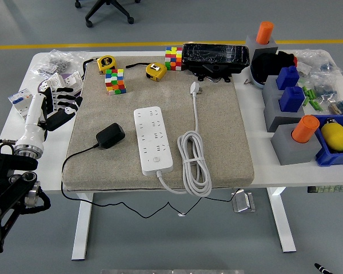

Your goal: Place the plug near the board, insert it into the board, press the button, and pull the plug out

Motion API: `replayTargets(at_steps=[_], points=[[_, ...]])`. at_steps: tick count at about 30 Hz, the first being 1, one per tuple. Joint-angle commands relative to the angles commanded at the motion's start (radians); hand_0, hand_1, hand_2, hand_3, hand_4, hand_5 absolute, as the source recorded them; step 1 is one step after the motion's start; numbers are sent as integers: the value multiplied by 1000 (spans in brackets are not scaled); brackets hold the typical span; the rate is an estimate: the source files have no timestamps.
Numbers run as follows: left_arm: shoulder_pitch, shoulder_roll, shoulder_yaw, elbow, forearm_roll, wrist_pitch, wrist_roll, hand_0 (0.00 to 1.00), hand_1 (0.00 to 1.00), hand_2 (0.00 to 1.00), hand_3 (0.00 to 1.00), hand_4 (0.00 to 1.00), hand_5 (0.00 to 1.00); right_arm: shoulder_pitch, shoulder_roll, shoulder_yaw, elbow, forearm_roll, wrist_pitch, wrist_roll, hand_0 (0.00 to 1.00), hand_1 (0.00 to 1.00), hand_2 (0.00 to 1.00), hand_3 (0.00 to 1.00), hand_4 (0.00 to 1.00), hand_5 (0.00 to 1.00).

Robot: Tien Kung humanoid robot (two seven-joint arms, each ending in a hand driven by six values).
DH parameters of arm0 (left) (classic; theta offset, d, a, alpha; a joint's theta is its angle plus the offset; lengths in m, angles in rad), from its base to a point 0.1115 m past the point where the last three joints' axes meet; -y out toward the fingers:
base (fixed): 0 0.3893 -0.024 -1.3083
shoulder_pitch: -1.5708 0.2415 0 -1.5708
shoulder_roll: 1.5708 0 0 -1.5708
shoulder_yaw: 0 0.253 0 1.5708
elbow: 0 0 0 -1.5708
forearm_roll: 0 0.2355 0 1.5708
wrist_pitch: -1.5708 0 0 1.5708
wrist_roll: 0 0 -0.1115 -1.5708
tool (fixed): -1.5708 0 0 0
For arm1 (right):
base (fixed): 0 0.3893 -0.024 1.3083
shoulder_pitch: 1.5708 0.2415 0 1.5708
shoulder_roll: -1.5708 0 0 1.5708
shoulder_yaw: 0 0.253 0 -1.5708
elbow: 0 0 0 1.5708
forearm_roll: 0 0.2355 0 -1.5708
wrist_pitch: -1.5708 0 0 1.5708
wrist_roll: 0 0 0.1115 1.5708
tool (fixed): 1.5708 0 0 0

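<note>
A black plug adapter (110, 135) lies on the beige mat (217, 137), its thin black cord trailing off the mat's left edge. Just to its right lies the white power strip board (153, 138), lengthwise, with a round button (156, 160) near its close end. The strip's own white cable (192, 160) is coiled to the right and ends in a white plug (194, 87). My left hand (58, 108) hovers over the table's left side, left of the mat, fingers relaxed and spread, holding nothing. It is well apart from the adapter. The right arm is out of sight.
Two colour cubes (115, 81) (173, 57), two yellow tape measures (105, 61) (155, 71) and a black case (215, 57) line the mat's far edge. Grey blocks with orange and blue pegs (290, 103) and a blue bin (334, 142) stand on the right. Small packets (51, 68) lie far left.
</note>
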Motion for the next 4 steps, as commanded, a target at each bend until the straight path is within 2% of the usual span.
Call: replayTargets(at_steps=[4], points=[[0,-1,0,1,-1,0,0,364,458,528,577,779,275,-1,-1,-1,0,0,0,0,611,640,651,553,942,495]])
